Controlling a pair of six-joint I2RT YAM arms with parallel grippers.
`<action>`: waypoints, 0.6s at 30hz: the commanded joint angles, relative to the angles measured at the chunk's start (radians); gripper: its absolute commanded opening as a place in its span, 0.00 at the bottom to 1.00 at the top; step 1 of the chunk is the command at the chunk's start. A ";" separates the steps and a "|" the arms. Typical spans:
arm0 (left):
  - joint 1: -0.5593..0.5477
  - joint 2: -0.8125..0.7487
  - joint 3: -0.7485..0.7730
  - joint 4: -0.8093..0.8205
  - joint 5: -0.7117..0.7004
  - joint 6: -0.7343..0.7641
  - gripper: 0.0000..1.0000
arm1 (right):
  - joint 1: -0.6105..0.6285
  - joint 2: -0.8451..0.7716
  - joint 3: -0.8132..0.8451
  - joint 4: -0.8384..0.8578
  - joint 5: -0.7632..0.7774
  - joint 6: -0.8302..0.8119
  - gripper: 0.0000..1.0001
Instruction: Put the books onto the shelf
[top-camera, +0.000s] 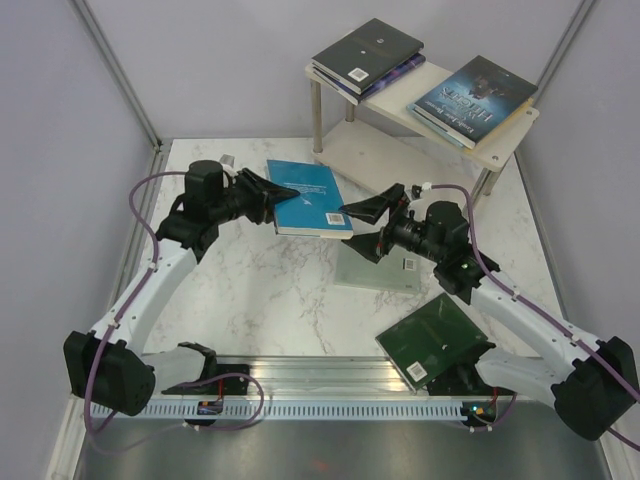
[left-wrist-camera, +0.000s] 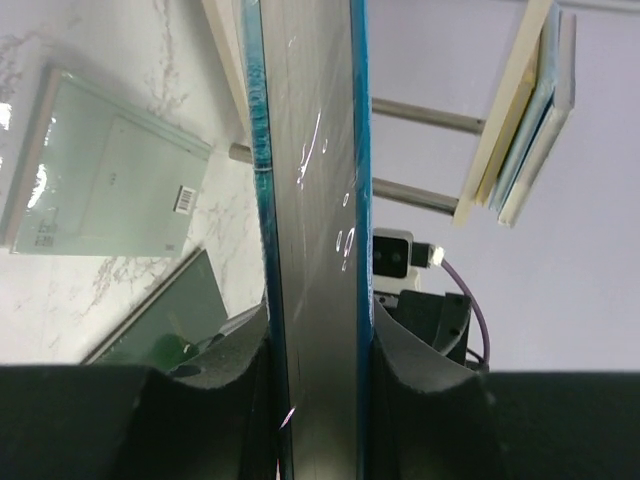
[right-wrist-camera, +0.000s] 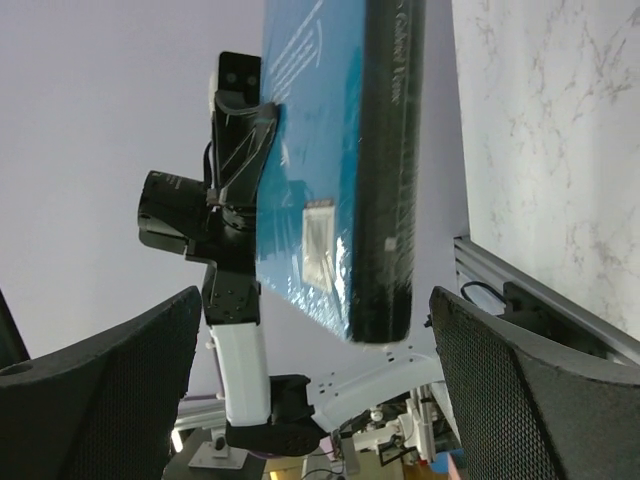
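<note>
cyan book (left-wrist-camera: 310, 150) cut off above

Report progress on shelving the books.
Done: black-topped stack and blue-topped stack lie on the shelf. In hand: left gripper clamps the cyan book aloft; right gripper open around its other edge. Left: pale mint book and dark green book on the table.

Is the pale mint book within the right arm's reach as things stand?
Probably yes: the right gripper is open, the mint book lies uncovered beneath it, though the cyan book's end sits between its jaws.
</note>
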 joint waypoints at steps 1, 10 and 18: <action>0.003 -0.055 0.084 0.186 0.156 -0.029 0.02 | -0.001 0.031 0.062 -0.009 -0.009 -0.061 0.98; 0.005 -0.006 0.134 0.192 0.357 -0.010 0.02 | -0.001 0.069 0.074 0.045 -0.005 -0.054 0.94; 0.003 0.026 0.104 0.200 0.457 0.005 0.02 | -0.001 0.069 0.020 0.287 0.001 0.020 0.54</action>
